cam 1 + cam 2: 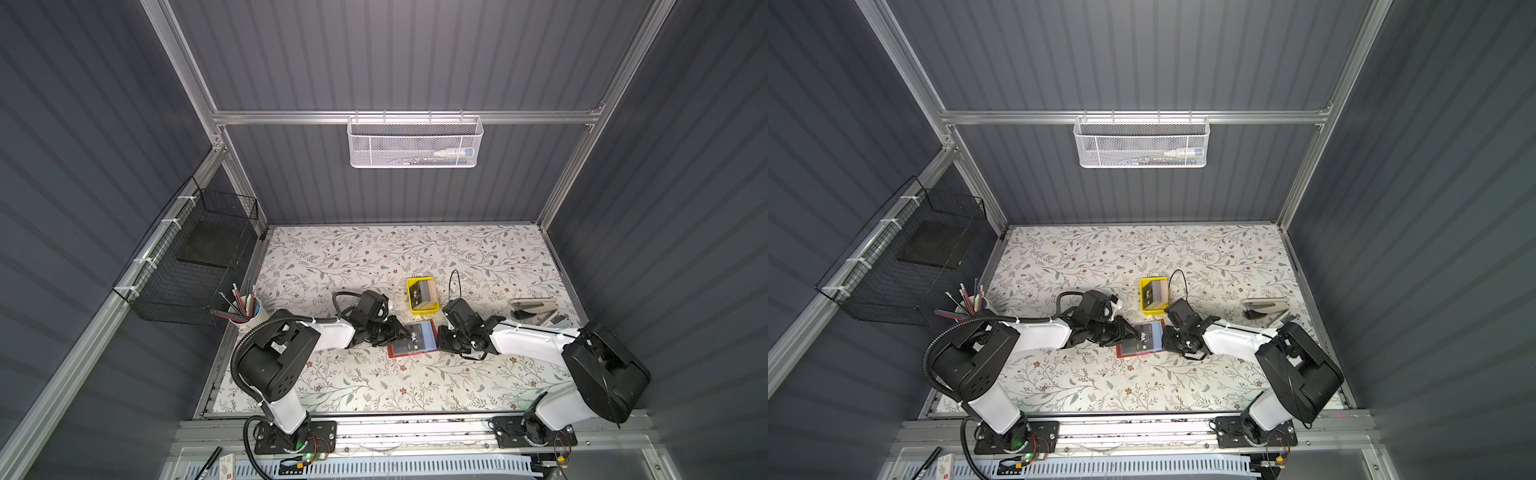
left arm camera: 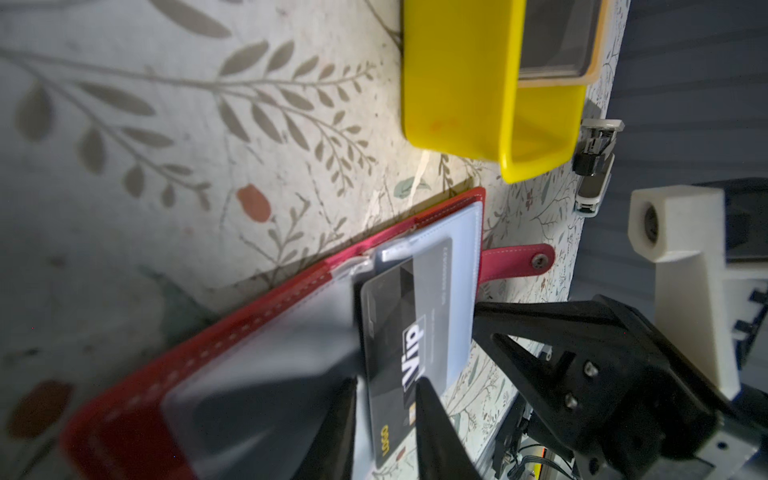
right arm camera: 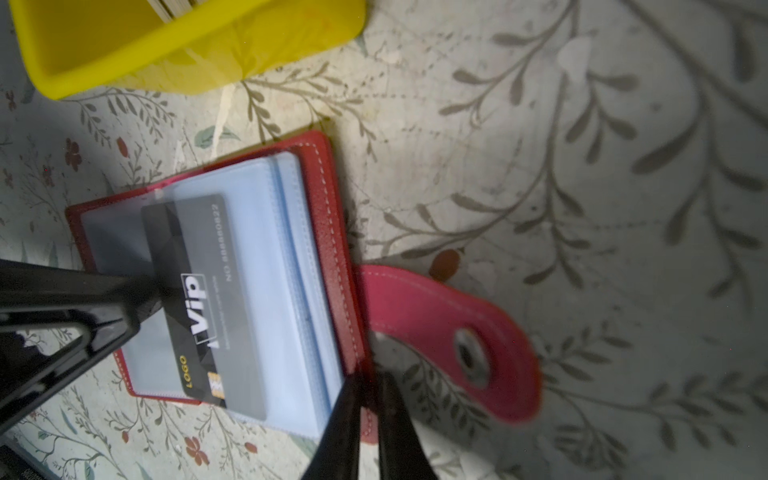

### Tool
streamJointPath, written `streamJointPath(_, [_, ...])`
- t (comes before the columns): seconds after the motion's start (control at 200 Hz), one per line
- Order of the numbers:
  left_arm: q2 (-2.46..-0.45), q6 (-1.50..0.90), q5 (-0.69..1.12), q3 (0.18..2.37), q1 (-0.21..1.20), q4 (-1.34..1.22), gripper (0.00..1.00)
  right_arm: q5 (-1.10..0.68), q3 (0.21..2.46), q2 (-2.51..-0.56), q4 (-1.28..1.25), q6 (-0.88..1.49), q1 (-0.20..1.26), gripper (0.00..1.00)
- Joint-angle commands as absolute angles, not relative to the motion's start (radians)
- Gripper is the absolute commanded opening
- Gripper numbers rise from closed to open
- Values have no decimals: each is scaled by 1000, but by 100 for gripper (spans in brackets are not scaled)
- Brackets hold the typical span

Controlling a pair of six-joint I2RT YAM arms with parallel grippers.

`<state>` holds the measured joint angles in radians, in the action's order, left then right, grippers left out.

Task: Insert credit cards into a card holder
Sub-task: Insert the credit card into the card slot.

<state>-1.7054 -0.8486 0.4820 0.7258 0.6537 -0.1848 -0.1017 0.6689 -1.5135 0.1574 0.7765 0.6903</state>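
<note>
The card holder (image 1: 428,340) lies open at lower centre of the frame, a Vip credit card (image 3: 208,291) partway in its clear sleeve. The left gripper (image 2: 388,378) stands narrowly parted at the card's end; the right gripper (image 3: 371,376) pinches the holder's red cover edge.

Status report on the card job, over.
Left claw slightly open at the card. Right claw shut on the card holder, at its edge. Card partway into a sleeve. Nothing blocking.
</note>
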Motion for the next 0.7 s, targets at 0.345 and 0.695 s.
streamJointPath(0.345, [-1775,-894,495,750,699,-202,23,-91,676,-1540,182,762,700,14])
streamJointPath(0.695, [-1791,-918,508,763,722,-240,20,-90,675,-1538,174,766,706,13])
